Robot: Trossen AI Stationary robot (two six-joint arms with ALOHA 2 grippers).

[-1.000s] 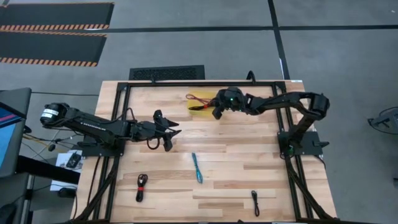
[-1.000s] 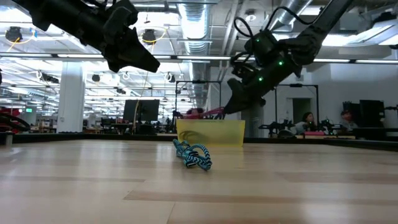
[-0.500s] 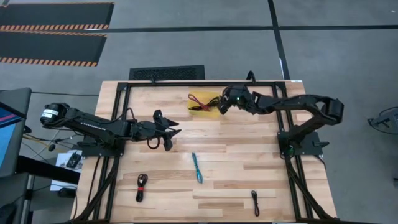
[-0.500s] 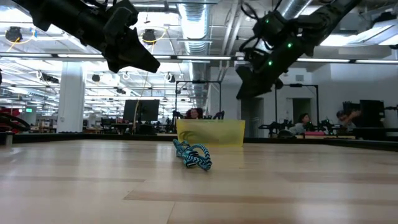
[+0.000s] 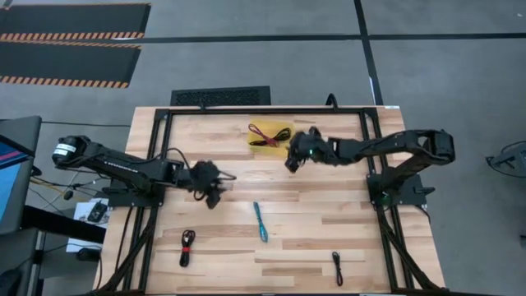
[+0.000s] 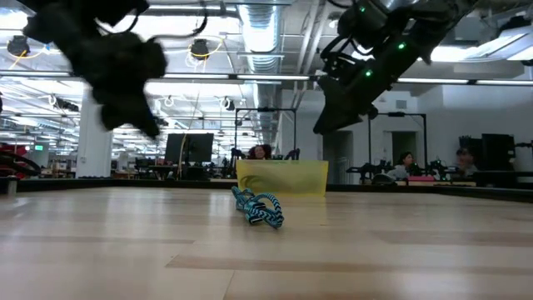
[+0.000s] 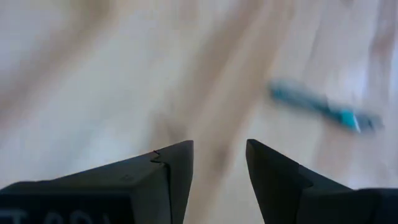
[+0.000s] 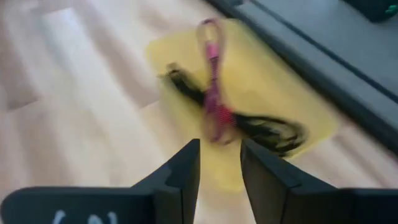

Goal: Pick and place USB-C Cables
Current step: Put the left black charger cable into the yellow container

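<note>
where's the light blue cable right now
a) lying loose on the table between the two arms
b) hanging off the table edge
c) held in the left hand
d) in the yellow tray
a: the light blue cable lies bare on the wooden table, with neither hand touching it.

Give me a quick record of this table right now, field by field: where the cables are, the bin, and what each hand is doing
bin: yellow bin at the table's far edge
in bin: red cable and black cable, tangled
on table: blue cable centre; black-and-red cable near left; small black cable near right
left hand: empty, fingers slightly apart, above bare wood left of the blue cable
right hand: empty, fingers slightly apart, beside the bin
</note>
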